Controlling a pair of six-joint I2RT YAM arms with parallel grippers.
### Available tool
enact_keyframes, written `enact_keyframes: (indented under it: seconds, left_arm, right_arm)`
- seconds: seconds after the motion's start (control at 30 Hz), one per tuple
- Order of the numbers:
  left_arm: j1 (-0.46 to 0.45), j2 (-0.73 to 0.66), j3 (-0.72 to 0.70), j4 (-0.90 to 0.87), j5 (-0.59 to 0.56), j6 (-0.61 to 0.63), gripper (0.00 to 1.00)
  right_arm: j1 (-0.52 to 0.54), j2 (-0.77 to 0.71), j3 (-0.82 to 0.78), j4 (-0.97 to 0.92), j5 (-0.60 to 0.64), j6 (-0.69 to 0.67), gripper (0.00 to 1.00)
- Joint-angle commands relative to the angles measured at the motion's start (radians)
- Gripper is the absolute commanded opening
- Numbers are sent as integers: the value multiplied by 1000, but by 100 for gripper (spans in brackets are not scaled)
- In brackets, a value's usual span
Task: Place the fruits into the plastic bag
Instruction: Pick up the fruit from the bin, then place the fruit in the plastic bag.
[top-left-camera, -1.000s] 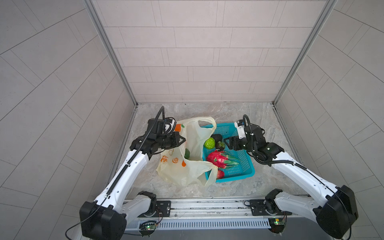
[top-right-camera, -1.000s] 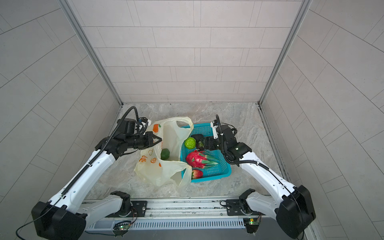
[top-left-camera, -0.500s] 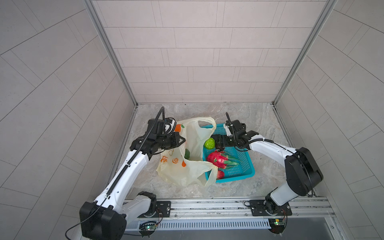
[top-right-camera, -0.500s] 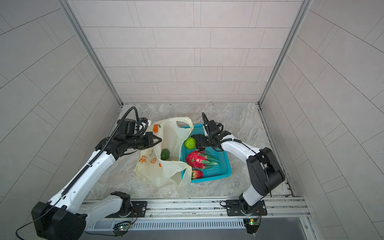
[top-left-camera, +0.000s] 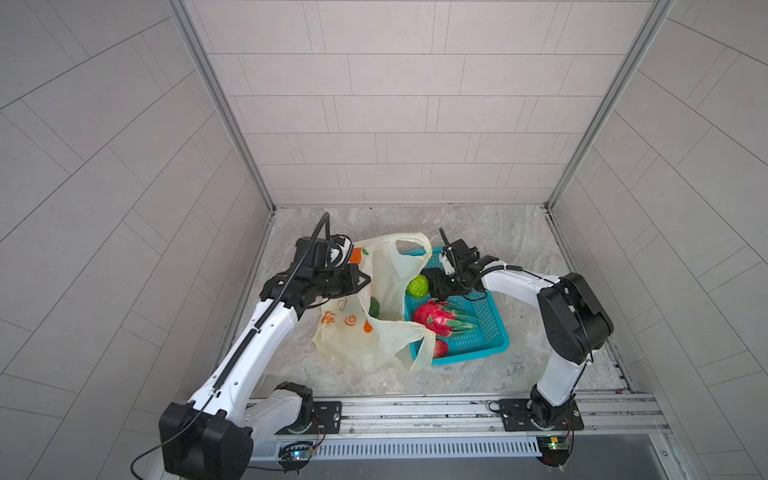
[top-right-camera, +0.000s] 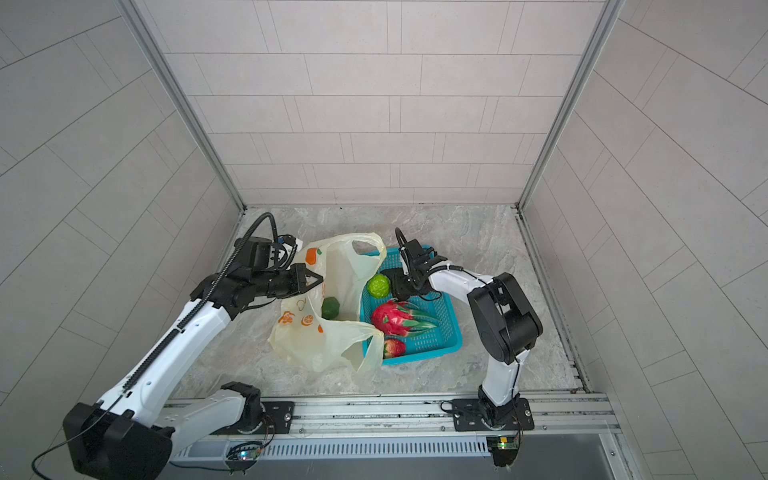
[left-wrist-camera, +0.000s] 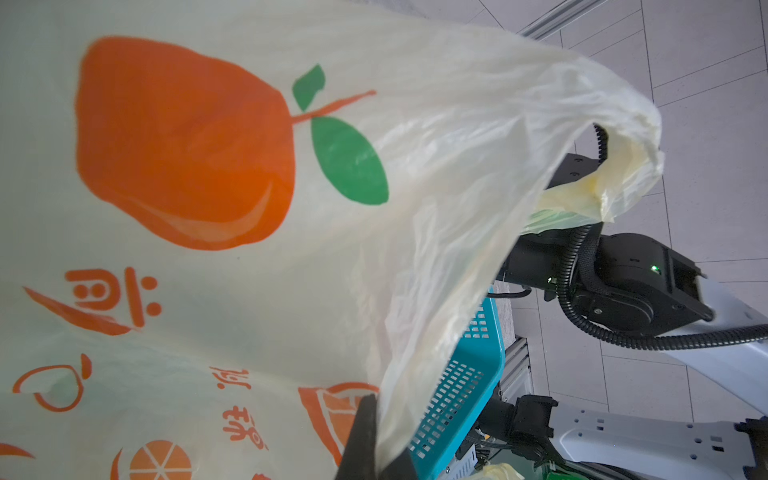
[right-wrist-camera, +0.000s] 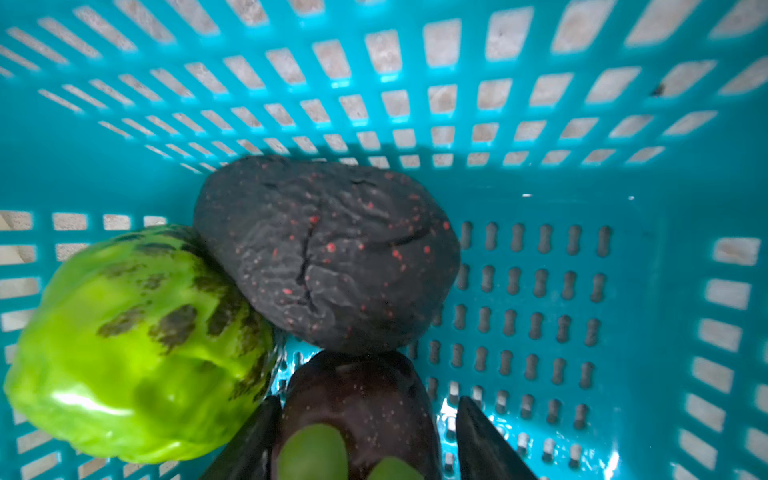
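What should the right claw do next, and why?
Probably close the right gripper on the purple fruit: its fingers sit either side of it in the basket, one not yet touching. The left gripper holds the bag open.

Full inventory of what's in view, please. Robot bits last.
plastic bag: 1, translucent cream with orange prints, on table beside basket, mouth open
basket: 1, teal, perforated, on table
dragon fruit: 1, pink-red, in basket
apple: 1, red, basket's near corner
bumpy fruit: 1, lime green, basket's far end
speckled fruit: 1, near-black, in basket, touching bumpy fruit
purple fruit: 1, dark purple, in basket
green fruit: 1, dark green, inside bag
table: 1, grey marble
left gripper: 1, black, jaws shut on bag rim
right gripper: 1, black, jaws open around purple fruit
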Motion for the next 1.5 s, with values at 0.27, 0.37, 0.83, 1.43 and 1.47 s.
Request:
enact_keyframes:
  seconds: [0.27, 0.37, 0.83, 1.43, 1.47]
  left_arm:
    - [2, 9, 0, 6, 9, 7, 0]
    - [2, 11, 4, 4, 7, 5, 0]
    - [3, 13, -8, 13, 0, -5, 0]
    - [3, -30, 136, -258, -230, 137, 0]
    - [1, -35, 139, -267, -233, 142, 0]
  right_arm:
    - [-12, -76, -37, 24, 7, 19, 30]
    - [-17, -154, -52, 18, 10, 20, 29]
    - [58, -611, -253, 67, -295, -68, 30]
    - [369, -240, 60, 191, -258, -138, 35]
    - [378, -221, 73, 186, -256, -142, 35]
